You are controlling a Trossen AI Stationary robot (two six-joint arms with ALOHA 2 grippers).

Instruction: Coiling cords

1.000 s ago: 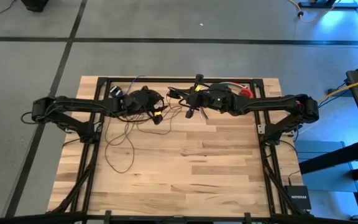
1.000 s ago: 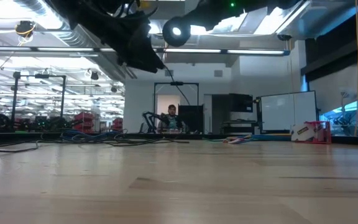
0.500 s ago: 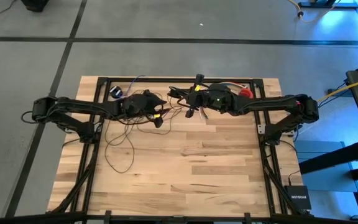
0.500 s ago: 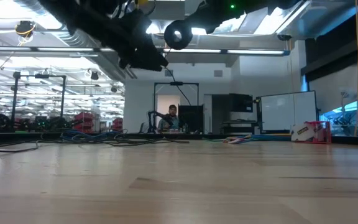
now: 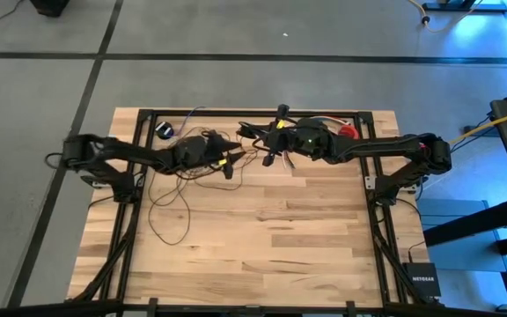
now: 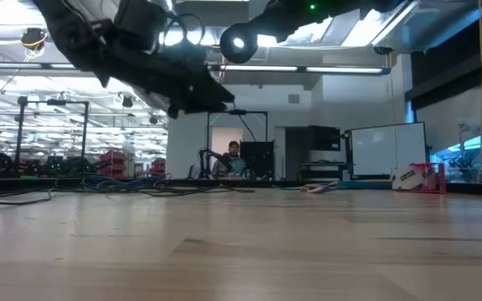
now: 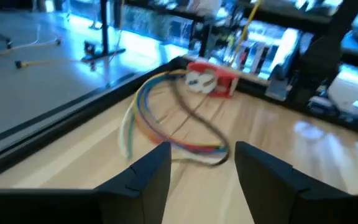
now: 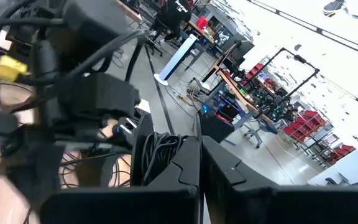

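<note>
Our right gripper (image 5: 268, 159) pinches the cord (image 5: 172, 198) coil; loose loops trail over the table (image 5: 262, 246). Our left gripper (image 7: 194, 165) gapes empty.

This is a robotics lab or engineering workshop — a large open industrial hall. A butcher-block wooden desk (image 5: 262, 238) on a black metal frame (image 5: 121, 238) stands on a bare grey concrete floor (image 5: 236, 79) marked with dark lines. Level across the desk, the room behind shows exposed ceiling ducts (image 6: 65, 17) and strip lights, metal racks (image 6: 53, 134) with red bins (image 6: 120, 159), a whiteboard (image 6: 387, 146) and dark cabinets (image 6: 320, 146). A person (image 6: 233, 159) sits at a workstation far back, near a doorway. Loose cables (image 6: 99, 186) trail along the desk's far edge — a network box (image 5: 422, 280) sits on the desk's right edge beside the frame.
</note>
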